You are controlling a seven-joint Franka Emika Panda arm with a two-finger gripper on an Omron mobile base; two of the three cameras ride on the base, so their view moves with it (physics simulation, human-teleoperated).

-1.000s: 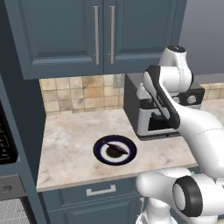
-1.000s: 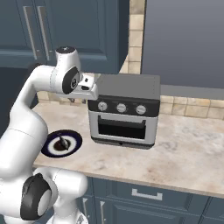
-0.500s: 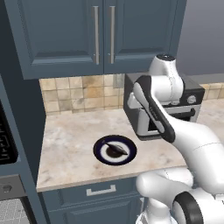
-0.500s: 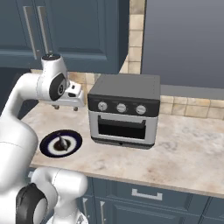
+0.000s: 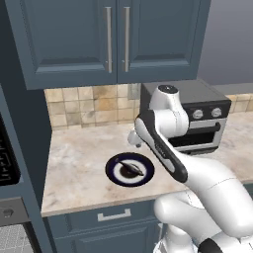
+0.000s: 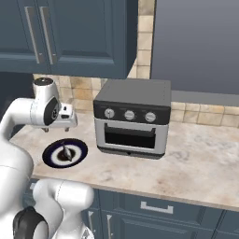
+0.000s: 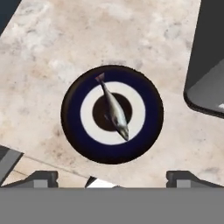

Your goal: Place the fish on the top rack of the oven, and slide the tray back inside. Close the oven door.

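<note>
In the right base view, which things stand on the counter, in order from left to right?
Dark blue plate carrying the fish → grey toaster oven.

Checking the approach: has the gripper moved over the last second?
Yes. The gripper has swung away from the toaster oven, leftward in the right base view, to above the plate.

The small slender dark grey fish with a pale edge is lying flat across the middle of a round dark blue, white-ringed plate, which is sitting on the marbled beige worktop left of the boxy grey toaster oven.
</note>
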